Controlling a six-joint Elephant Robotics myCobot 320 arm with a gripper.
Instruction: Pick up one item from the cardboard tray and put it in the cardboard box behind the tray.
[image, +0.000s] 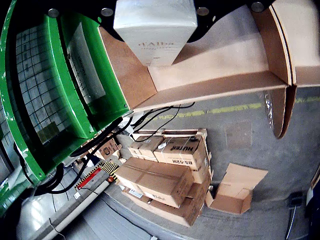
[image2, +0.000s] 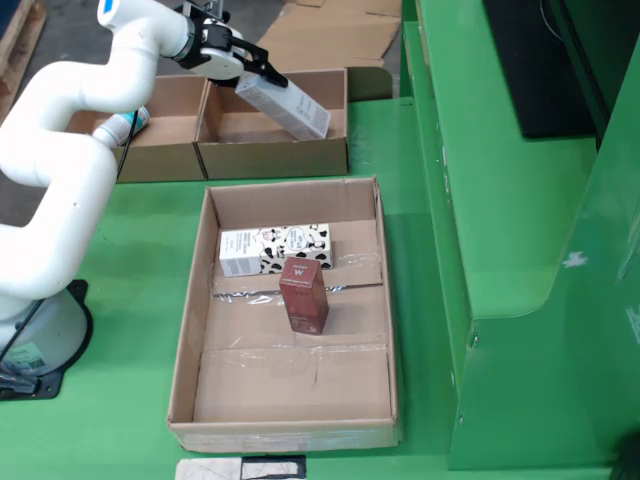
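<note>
In the fixed view from above, my gripper (image2: 262, 80) is shut on a slim white carton (image2: 290, 107), which hangs tilted over the open cardboard box (image2: 275, 158) behind the tray. The view that rides on the gripper shows the same white carton (image: 155, 30) clamped between the black fingers (image: 202, 20), with the box's brown inner walls (image: 220, 75) just beyond it. The cardboard tray (image2: 190, 330) holds a white carton with black cow spots (image2: 272, 248) lying flat and a dark red carton (image2: 303, 293) in front of it.
A second open cardboard box (image2: 165, 135) adjoins the first on its left. A flattened carton (image2: 320, 35) lies behind both. A tall green cabinet (image2: 500, 250) borders the tray's right side. The arm's base (image2: 40, 340) stands left of the tray.
</note>
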